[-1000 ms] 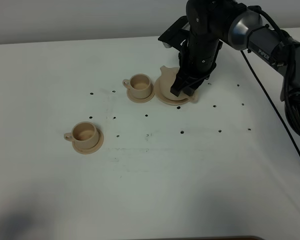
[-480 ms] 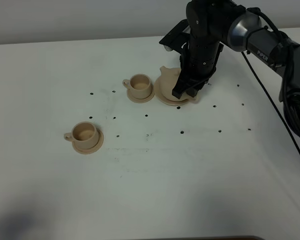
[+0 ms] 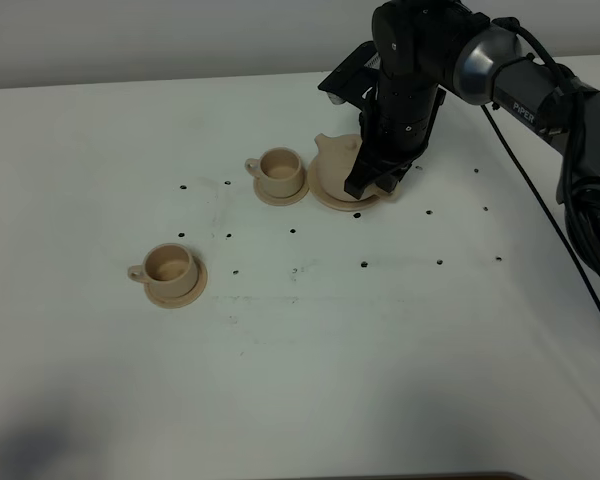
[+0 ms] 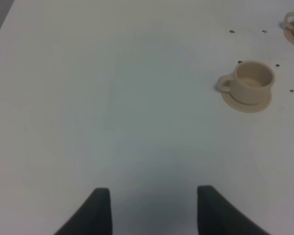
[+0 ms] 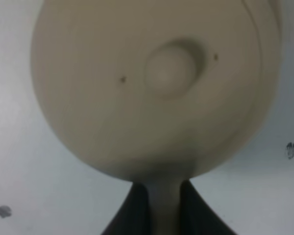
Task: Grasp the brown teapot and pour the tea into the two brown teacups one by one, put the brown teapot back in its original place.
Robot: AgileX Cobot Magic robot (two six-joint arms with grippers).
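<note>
White lettering "PIPER" (image 3: 528, 105) on the dark forearm of the right arm, upper right of the high view. Beside it, black cables (image 3: 583, 215) running down the right edge.

Under everything, a flat white table (image 3: 380, 350), matte, dotted with small dark holes in loose rows across the middle, with faint grey scuffs near centre. Along the top edge, a plain grey wall (image 3: 130, 40).

At upper centre, the brown teapot (image 3: 332, 153), at the wide saucer (image 3: 327, 197) and mostly hidden behind the right gripper (image 3: 372, 186). Resting or just lifted: cannot tell. Spout toward the left. In the right wrist view, rounded lid and knob filling the frame, two dark fingers closed tight on the loop handle (image 5: 164, 205) at the bottom edge.

Just left of the pot, the first brown teacup (image 3: 279, 170) on its small saucer, handle to the left. Well apart, at left of centre, the second teacup (image 3: 168, 265), also on a saucer, handle left.

In the left wrist view, the left gripper (image 4: 153, 208) at the bottom edge, fingers part open over bare table, a teacup at upper right.
</note>
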